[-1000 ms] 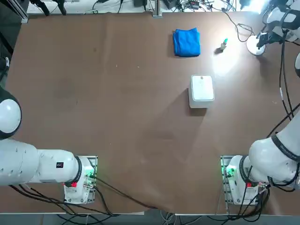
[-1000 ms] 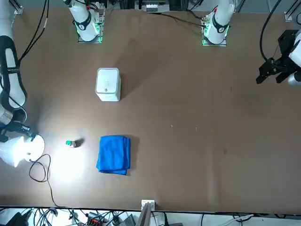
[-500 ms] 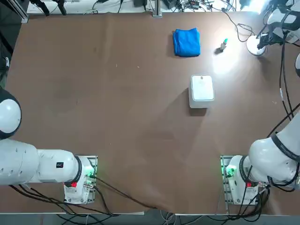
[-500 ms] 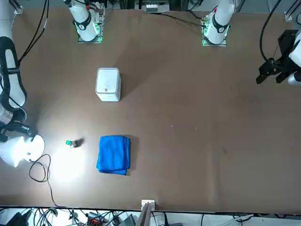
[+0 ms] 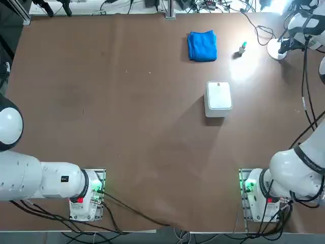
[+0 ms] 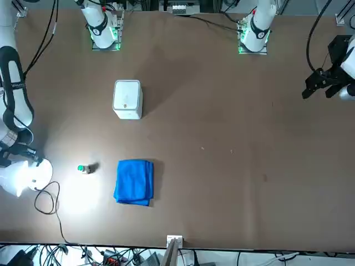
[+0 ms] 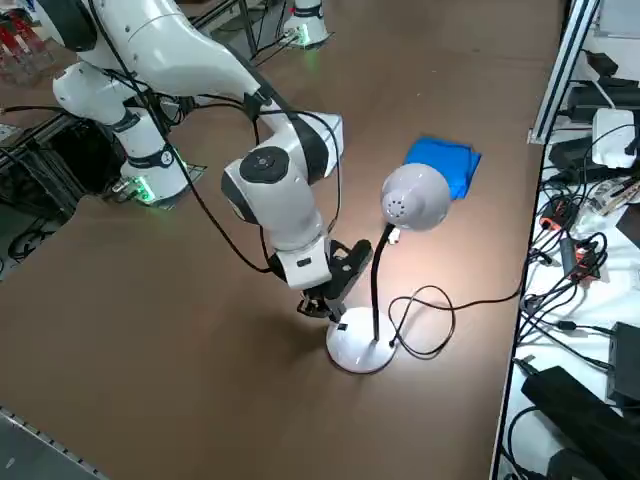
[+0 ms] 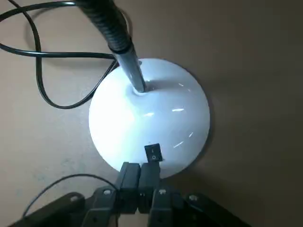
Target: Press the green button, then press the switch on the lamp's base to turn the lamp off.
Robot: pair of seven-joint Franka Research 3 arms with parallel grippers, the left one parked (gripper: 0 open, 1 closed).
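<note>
The lamp (image 7: pixel 415 197) is lit and throws a bright patch on the table. The lamp's base (image 8: pixel 149 118) is a round white disc with a thin black stalk rising from it. The switch (image 8: pixel 153 153) is a small dark rocker near the disc's rim. My right gripper (image 8: pixel 139 178) is shut with nothing in it. Its tips hover over the rim just short of the switch; contact cannot be told. The side view shows the right gripper (image 7: pixel 325 308) low beside the base (image 7: pixel 360 350). The green button (image 5: pixel 243 47) stands left of the lamp's base (image 5: pixel 277 49).
A blue cloth (image 5: pixel 202 46) lies at the far side, left of the button. A white square box (image 5: pixel 219 97) stands nearer the table's middle. The lamp's black cord (image 7: pixel 430 320) loops on the table beside the base. Cables and gear crowd the far edge.
My right arm has shifted very slightly beside the lamp's base. The gripper stays shut and the lamp stays lit.
</note>
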